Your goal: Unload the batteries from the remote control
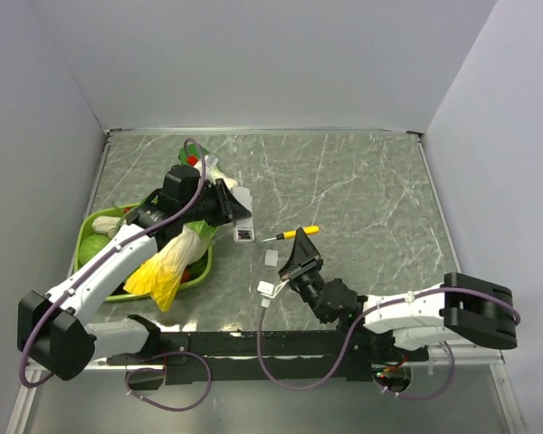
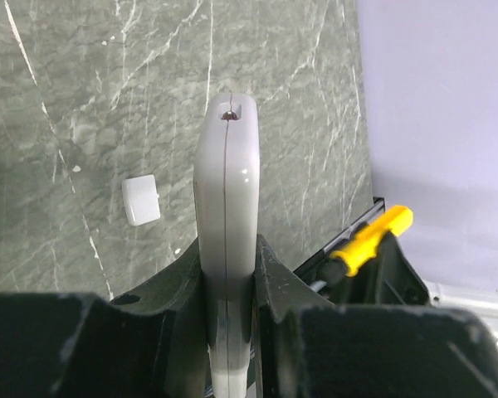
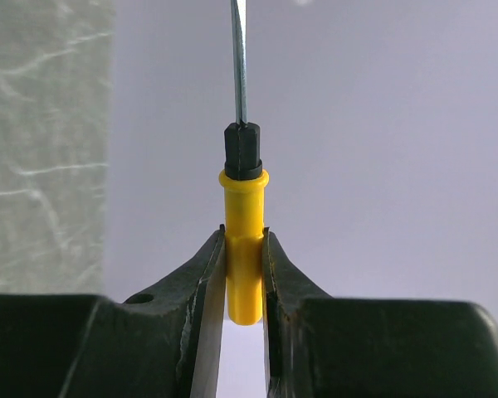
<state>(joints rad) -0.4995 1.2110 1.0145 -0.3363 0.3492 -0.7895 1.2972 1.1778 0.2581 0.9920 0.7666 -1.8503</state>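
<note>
The white remote control point(image 1: 243, 228) is clamped edge-on in my shut left gripper point(image 1: 236, 213), above the table left of centre. In the left wrist view the remote point(image 2: 226, 191) stands between the fingers point(image 2: 274, 274) of that gripper point(image 2: 226, 261). Its lower end shows a dark opening in the top view. I cannot make out the batteries. My right gripper point(image 1: 300, 248) is shut on the handle of a yellow screwdriver-like tool point(image 1: 302, 232) just right of the remote. The tool point(image 3: 244, 249) sits in that gripper point(image 3: 245, 265) in the right wrist view, blade pointing away.
A small grey square cover piece point(image 1: 271, 258) lies on the marble table; it also shows in the left wrist view point(image 2: 140, 199). Another small white piece point(image 1: 265, 288) is a cable connector on my right arm. A green basket point(image 1: 89, 237) with a yellow bag point(image 1: 166, 267) stands at left.
</note>
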